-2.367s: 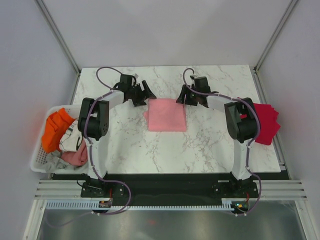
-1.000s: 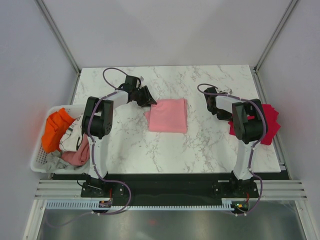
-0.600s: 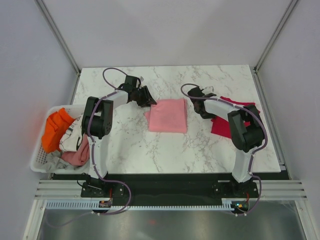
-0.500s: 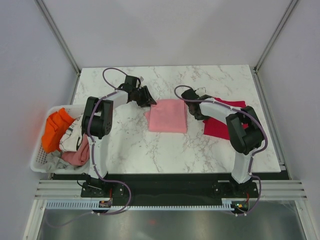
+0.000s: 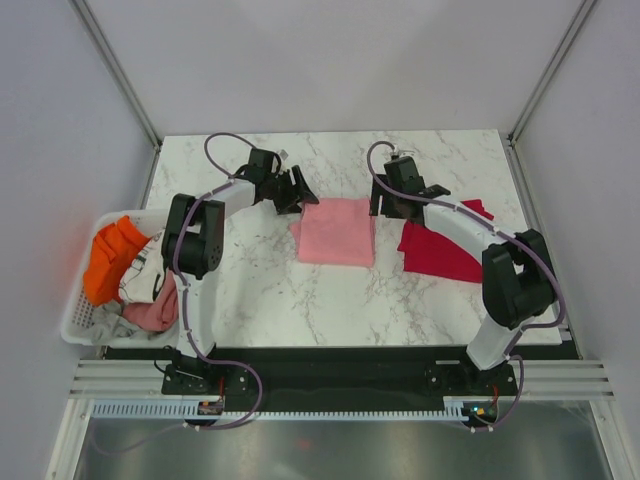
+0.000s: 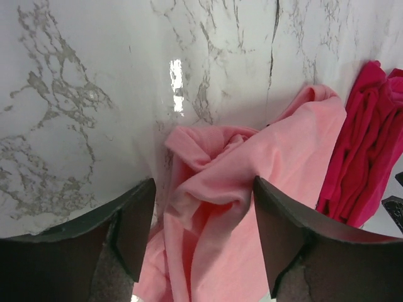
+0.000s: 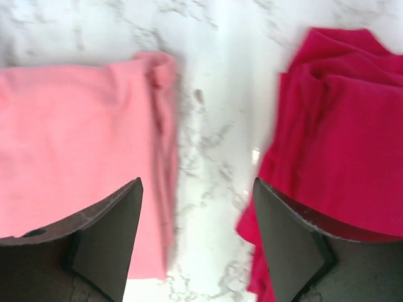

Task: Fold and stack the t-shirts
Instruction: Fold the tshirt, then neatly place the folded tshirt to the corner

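left gripper (image 5: 302,193), right gripper (image 5: 384,206): fingers apart, empty | we pinch pink t-shirt at back left and back right corners — lay squarely on crimson t-shirt

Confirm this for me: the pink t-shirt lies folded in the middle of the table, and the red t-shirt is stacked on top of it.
Not stacked. The red t-shirt lies on the table to the right of the pink t-shirt, apart from it, with a strip of bare marble between them. The right wrist view shows that gap plainly. The pink one does lie folded in the middle.
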`<state>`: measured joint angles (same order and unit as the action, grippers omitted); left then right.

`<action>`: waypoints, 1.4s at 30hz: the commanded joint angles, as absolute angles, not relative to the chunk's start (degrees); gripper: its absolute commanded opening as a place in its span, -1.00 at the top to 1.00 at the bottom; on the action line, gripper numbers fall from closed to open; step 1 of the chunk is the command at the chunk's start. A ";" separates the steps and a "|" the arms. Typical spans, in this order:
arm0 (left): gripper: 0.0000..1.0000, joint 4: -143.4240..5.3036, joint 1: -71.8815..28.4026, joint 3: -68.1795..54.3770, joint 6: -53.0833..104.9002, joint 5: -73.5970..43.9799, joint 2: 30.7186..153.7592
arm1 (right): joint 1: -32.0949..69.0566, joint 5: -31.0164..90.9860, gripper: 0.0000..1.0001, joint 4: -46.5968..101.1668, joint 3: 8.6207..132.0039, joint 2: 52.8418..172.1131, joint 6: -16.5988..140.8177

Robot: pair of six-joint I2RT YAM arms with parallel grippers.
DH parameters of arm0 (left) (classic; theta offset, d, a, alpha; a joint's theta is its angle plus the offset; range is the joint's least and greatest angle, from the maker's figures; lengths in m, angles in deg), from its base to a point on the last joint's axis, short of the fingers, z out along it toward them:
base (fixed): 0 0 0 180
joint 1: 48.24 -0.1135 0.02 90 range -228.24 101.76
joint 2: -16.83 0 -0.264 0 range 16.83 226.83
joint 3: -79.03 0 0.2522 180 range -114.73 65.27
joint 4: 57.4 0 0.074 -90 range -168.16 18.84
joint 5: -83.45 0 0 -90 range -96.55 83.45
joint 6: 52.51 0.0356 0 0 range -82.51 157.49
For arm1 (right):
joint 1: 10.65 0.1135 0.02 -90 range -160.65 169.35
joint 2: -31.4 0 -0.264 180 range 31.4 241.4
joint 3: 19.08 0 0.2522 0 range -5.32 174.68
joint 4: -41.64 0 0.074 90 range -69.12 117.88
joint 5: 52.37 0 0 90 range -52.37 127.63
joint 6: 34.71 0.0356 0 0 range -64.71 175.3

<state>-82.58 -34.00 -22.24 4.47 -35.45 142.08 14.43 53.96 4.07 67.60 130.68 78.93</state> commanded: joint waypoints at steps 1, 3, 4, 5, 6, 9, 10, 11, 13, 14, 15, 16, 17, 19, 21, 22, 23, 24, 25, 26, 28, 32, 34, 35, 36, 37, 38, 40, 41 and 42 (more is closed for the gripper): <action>-0.49 -84.88 -34.26 -21.48 7.52 -32.56 140.67 | 11.16 37.74 -0.60 18.88 63.51 130.27 82.09; -0.50 -84.79 -34.26 -20.96 7.52 -32.56 140.23 | 10.19 31.60 -0.61 22.76 62.53 132.37 84.37; -0.50 -84.79 -34.35 -20.87 7.43 -32.65 140.06 | 9.57 30.26 -0.60 24.44 62.01 133.25 85.00; -0.49 -84.61 -34.44 -20.17 7.34 -32.74 140.06 | 9.48 29.37 -0.59 27.50 62.00 134.13 85.70; -0.47 -84.09 -34.44 -19.81 7.17 -32.83 139.71 | 9.05 28.49 -0.58 28.92 62.09 135.97 86.92; -0.44 -83.12 -35.05 -18.23 6.82 -33.44 138.83 | 8.52 26.82 -0.58 31.92 63.75 139.83 88.42; -0.47 -82.94 -35.32 -17.88 6.81 -33.88 138.74 | 8.43 26.38 -0.58 32.45 64.20 140.81 88.60; -0.49 -82.68 -35.41 -17.79 6.90 -34.14 138.65 | 8.43 26.46 -0.58 32.80 64.63 141.52 88.78; -0.65 -81.89 -35.58 -17.18 7.16 -34.58 137.95 | 8.25 26.81 -0.57 32.89 65.86 144.15 88.87; -0.68 -81.63 -35.58 -16.91 7.34 -34.76 137.77 | 8.16 27.42 -0.56 32.72 66.30 144.94 88.96; -0.71 -81.54 -35.67 -16.65 7.52 -34.67 137.60 | 8.16 27.95 -0.55 32.37 66.66 146.17 88.96; -0.74 -80.93 -35.67 -16.30 7.52 -34.67 137.33 | 8.08 28.22 -0.53 32.36 66.92 146.62 88.96; -0.74 -80.75 -35.67 -16.21 7.43 -34.76 137.33 | 7.90 29.09 -0.51 32.36 66.92 146.97 89.04; -0.72 -80.66 -35.76 -16.21 7.60 -34.93 137.51 | 7.46 29.89 -0.44 32.54 66.75 147.67 89.05; -0.64 -80.48 -35.76 -16.38 7.43 -35.20 138.21 | 7.11 29.98 -0.40 32.63 66.92 148.64 89.22; -0.57 -80.39 -35.76 -16.64 7.43 -35.63 138.56 | 6.85 29.63 -0.32 32.54 67.45 149.08 89.13; -0.54 -80.31 -35.76 -16.82 7.43 -36.07 139.26 | 6.67 29.02 -0.29 32.54 67.71 149.95 89.13; -0.51 -80.39 -35.76 -17.08 7.43 -36.69 139.87 | 6.58 28.93 -0.21 32.54 68.32 150.31 89.13; -0.41 -80.31 -35.76 -17.52 7.52 -36.95 140.23 | 6.41 28.84 -0.18 32.45 68.59 150.66 89.13; -0.36 -80.39 -35.76 -17.70 7.43 -37.13 140.84 | 6.32 28.66 -0.15 32.45 68.77 150.93 88.96; -0.23 -80.30 -35.67 -18.22 7.34 -37.31 141.37 | 6.32 27.87 -0.09 32.45 69.30 151.45 88.78; -0.12 -80.30 -35.67 -19.11 7.17 -37.13 142.60 | 6.40 26.99 -0.05 32.54 70.17 152.16 88.61; -0.15 -80.30 -35.50 -19.89 7.08 -36.43 143.48 | 6.40 26.55 -0.04 32.63 70.44 152.51 88.60; -0.19 -80.30 -35.49 -20.33 7.08 -36.26 143.83 | 6.40 26.38 -0.04 32.71 70.44 152.77 88.61; -0.22 -80.30 -35.23 -20.77 6.99 -35.82 144.10 | 6.40 26.38 -0.04 32.71 70.53 152.77 88.61; -0.24 -80.39 -35.06 -21.56 7.08 -35.64 144.71 | 6.40 26.20 -0.05 32.89 70.53 152.86 88.61; -0.25 -80.65 -34.88 -22.00 6.99 -35.55 145.15 | 6.40 25.76 -0.05 32.98 70.53 152.95 88.61; -0.29 -80.92 -34.18 -22.79 6.73 -34.94 146.03 | 6.49 25.50 -0.05 32.89 70.62 153.04 88.69; -0.29 -81.01 -33.92 -23.06 6.73 -34.76 146.21 | 6.49 25.50 -0.05 32.98 70.62 153.12 88.69; -0.30 -81.09 -33.56 -23.24 6.55 -34.33 146.47 | 6.58 25.58 -0.05 32.98 70.44 153.13 88.78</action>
